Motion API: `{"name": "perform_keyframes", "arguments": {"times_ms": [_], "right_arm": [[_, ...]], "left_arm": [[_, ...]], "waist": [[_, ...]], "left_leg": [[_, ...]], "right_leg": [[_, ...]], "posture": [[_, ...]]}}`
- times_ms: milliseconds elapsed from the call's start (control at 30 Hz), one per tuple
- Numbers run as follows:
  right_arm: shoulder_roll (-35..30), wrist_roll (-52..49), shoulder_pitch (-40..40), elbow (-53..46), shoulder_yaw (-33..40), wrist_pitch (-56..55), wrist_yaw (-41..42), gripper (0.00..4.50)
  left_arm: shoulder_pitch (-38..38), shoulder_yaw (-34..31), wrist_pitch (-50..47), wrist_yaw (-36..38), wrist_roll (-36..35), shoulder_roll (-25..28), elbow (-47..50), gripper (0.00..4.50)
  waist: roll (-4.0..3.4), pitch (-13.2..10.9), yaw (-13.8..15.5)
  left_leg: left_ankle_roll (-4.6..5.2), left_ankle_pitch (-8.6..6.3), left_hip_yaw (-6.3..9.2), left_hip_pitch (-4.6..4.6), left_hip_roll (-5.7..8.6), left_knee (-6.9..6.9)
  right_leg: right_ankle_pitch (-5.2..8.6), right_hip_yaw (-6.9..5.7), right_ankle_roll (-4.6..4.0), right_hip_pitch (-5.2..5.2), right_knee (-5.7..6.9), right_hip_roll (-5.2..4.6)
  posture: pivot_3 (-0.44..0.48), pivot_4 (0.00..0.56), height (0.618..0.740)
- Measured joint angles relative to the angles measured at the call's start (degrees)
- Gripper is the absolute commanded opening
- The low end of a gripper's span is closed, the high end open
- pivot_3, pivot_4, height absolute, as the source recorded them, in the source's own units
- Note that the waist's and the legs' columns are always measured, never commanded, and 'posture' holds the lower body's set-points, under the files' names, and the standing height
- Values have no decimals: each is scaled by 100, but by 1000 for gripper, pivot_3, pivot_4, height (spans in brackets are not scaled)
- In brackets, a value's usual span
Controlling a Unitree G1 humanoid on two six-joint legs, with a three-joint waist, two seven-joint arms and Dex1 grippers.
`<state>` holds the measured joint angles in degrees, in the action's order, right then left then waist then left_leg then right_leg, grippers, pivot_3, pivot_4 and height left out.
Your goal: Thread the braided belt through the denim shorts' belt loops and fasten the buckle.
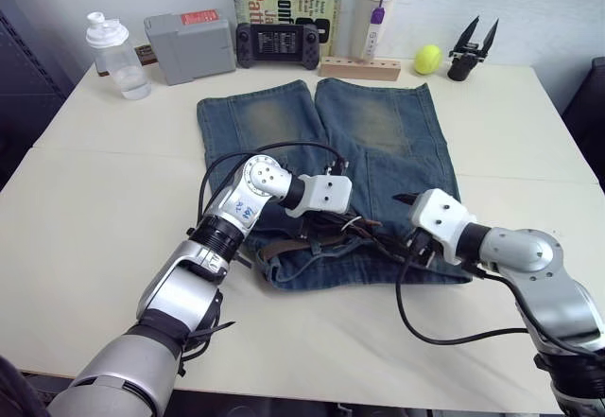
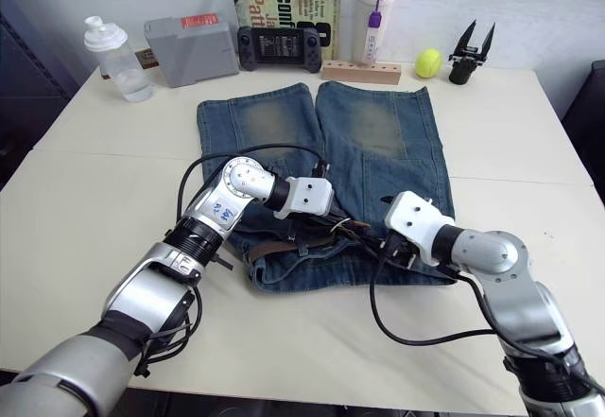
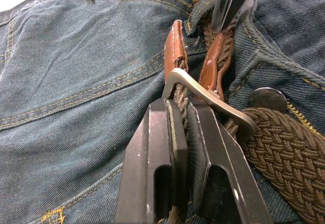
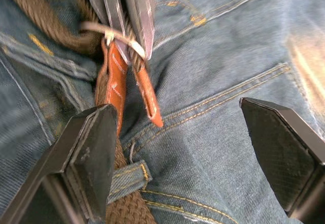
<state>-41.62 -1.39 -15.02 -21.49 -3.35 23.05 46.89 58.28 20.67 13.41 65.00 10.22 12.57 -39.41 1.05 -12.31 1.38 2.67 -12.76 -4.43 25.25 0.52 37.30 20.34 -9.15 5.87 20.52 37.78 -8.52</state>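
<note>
The denim shorts lie flat mid-table, waistband towards me. Along that waistband runs the braided belt, a brown woven strap. My left gripper is shut on the strap right at the silver buckle, where two brown leather ends stick up beside a metal button. My right gripper hangs open just over the shorts, facing the left one, its fingers wide apart on either side of the leather ends. The strap passes under a belt loop by the right gripper.
Along the far edge stand a plastic bottle, a grey box, a game controller, a book, a white tumbler, a wooden block, a yellow ball and a spare black gripper.
</note>
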Motion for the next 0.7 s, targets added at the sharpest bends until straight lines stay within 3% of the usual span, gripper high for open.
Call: {"name": "perform_keyframes", "arguments": {"times_ms": [100, 333, 400, 467, 533, 567, 700], "right_arm": [[86, 104, -174, 392, -198, -321, -25, 3319], [192, 239, -631, 1093, -684, -1064, 128, 101], [192, 251, -713, 1195, -732, -1189, 140, 41], [189, 253, -767, 1261, -732, -1264, 145, 0], [176, 256, -785, 1280, -738, -1349, 171, 0], [148, 267, -792, 1324, -739, -1421, 192, 0], [-93, 261, -791, 1337, -652, -1481, 272, 0]], "left_arm": [[-8, -4, -42, 0, -3, 4, 48, 0], [-8, -77, -100, -51, -93, 33, 80, 0], [-9, -139, -195, -53, -132, 53, 79, 0], [-13, -206, -399, -40, -224, 83, 101, 856], [-49, -312, -741, 139, -466, 169, 319, 1311], [-52, -437, -1090, 284, -666, 320, 563, 1957], [-87, -919, -2060, 443, -1129, 919, 1234, 3412]], "waist": [[0, 0, -6], [0, 0, -12], [0, 0, -11], [0, 0, -10], [0, -1, -19], [0, -1, -21], [-2, -1, -46]], "left_leg": [[0, 0, 0, 0, 0, 0], [0, 1, 0, 1, 0, 1], [0, 1, 0, 1, 0, 2], [0, 1, 0, 2, 0, 3], [0, 1, 0, 5, 0, 2], [-1, 2, 0, 4, -1, 1], [-3, 3, 0, 2, -2, -2]], "right_leg": [[0, 0, 0, 0, 0, 0], [0, -1, 0, 2, 1, 1], [0, -1, 0, 2, 2, 1], [0, -1, 0, 2, 2, 0], [0, -1, 0, 6, 2, 1], [0, 0, 0, 6, 3, 3], [0, 2, 0, 6, 4, 3]], "posture": [[0, 150, 697], [0, 150, 697], [0, 150, 697], [0, 150, 697], [0, 150, 697], [0, 150, 697], [0, 150, 697]]}}
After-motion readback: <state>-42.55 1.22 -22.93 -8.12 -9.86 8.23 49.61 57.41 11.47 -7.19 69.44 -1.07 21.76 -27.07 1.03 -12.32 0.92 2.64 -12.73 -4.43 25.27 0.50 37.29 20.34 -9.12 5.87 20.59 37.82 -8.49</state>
